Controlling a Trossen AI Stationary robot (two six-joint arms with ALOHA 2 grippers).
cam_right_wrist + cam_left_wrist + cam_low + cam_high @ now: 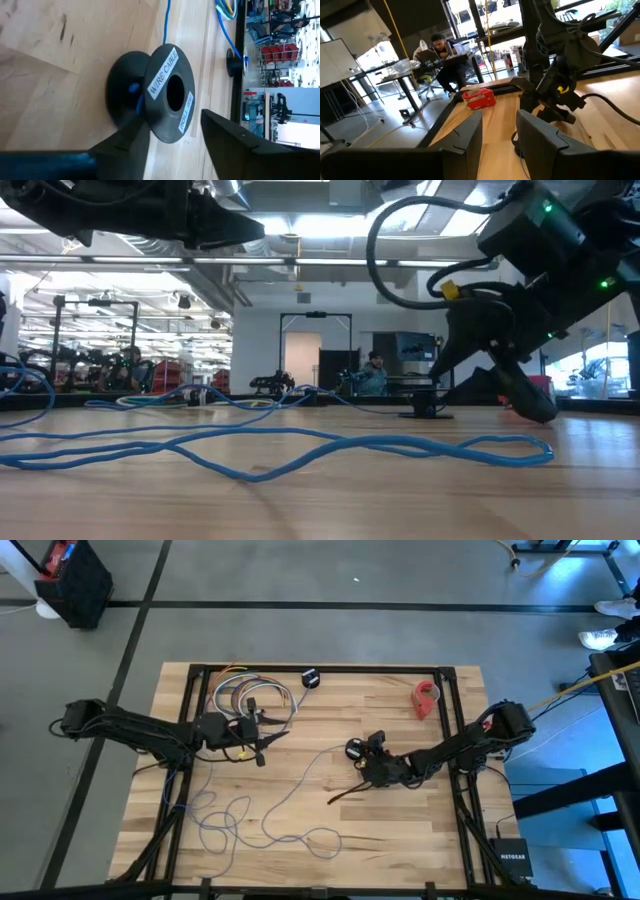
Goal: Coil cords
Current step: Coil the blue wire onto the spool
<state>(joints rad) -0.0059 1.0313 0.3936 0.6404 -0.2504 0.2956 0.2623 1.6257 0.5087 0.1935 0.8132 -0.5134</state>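
A black spool (353,749) with a white label stands on its lower flange at the table's middle right. The thin blue cord (290,788) runs from the spool (160,97) toward the near left, where it lies in loose loops (240,825) flat on the wood. My right gripper (175,145) is open, slanting down at the spool, one finger on each side of the labelled flange. My left gripper (262,738) hangs open and level above the table's left middle, with nothing between its fingers (470,137). My right gripper has one finger (122,145) close beside the spool's hub (127,95), where the blue cord enters. The other finger stands apart from the labelled flange (172,92). Whether the near finger touches the spool, I cannot tell. The spool stands on the table.
A bundle of multicoloured looped wires (250,695) lies at the far left, beside my left gripper. A small black disc (311,678) and a red object (427,698) lie near the far edge. Black frame rails (320,669) border the table.
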